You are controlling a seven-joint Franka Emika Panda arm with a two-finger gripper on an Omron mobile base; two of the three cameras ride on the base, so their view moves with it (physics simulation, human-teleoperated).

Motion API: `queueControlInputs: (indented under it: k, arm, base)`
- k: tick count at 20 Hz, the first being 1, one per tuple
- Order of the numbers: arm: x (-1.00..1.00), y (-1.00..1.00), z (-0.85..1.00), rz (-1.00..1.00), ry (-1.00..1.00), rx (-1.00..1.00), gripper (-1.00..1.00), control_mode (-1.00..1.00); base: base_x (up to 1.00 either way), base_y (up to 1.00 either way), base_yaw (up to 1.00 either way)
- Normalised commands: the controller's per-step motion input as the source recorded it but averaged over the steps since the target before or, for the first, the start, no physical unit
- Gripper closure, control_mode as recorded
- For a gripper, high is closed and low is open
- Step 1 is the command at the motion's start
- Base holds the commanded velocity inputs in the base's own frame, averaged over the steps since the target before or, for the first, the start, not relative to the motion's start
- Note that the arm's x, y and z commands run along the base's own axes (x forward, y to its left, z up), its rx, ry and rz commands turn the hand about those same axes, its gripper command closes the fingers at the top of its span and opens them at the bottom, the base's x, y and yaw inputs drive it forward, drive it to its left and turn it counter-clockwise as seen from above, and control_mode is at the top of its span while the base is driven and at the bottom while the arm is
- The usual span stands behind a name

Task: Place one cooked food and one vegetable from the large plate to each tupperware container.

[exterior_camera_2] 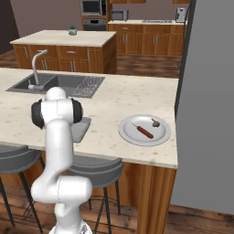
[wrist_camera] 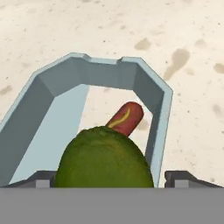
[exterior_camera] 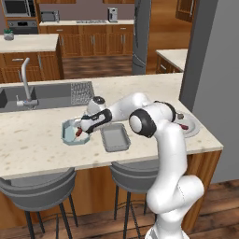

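On the speckled counter (exterior_camera: 37, 140), near its front edge, the light blue container (exterior_camera: 69, 133) holds a hot dog (wrist_camera: 125, 119) and a green vegetable (wrist_camera: 105, 159) — the end effector (wrist_camera: 109, 177) stands spread around the vegetable. The grey container (exterior_camera: 115, 138) lies just beside; the large plate (exterior_camera_2: 144, 130) is near the right edge.

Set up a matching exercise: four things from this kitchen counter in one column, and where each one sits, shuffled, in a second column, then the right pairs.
Things:
1. green vegetable
2. grey container
3. large plate
4. faucet

Places:
A. at the sink
B. on the counter near its right end, holding a hot dog and a small brown item
C. in the light blue container, beside another hot dog
D. on the counter just right of the light blue container

Pairs: 1-C, 2-D, 3-B, 4-A
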Motion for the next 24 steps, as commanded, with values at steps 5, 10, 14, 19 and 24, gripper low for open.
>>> queueControlInputs:
  k: [5,10,14,19,24]
  arm:
    - [0.12,0.44,-0.03,0.00,-0.20,0.23,-1.00,-1.00]
    - [-0.01,-0.42,1.00,0.00,-0.28,0.21,-1.00,-1.00]
    - [-0.24,-0.96,0.64,-0.01,0.06,-0.04,-1.00,-1.00]
    - [-0.44,-1.00,0.65,-0.10,0.25,-0.37,-1.00,-1.00]
    - [-0.48,-1.00,0.94,-0.14,0.20,-0.31,-1.00,-1.00]
  base:
    - [0.00,0.00,0.00]
    - [0.00,0.00,0.00]
    - [0.00,0.00,0.00]
    - [0.00,0.00,0.00]
    - [0.00,0.00,0.00]
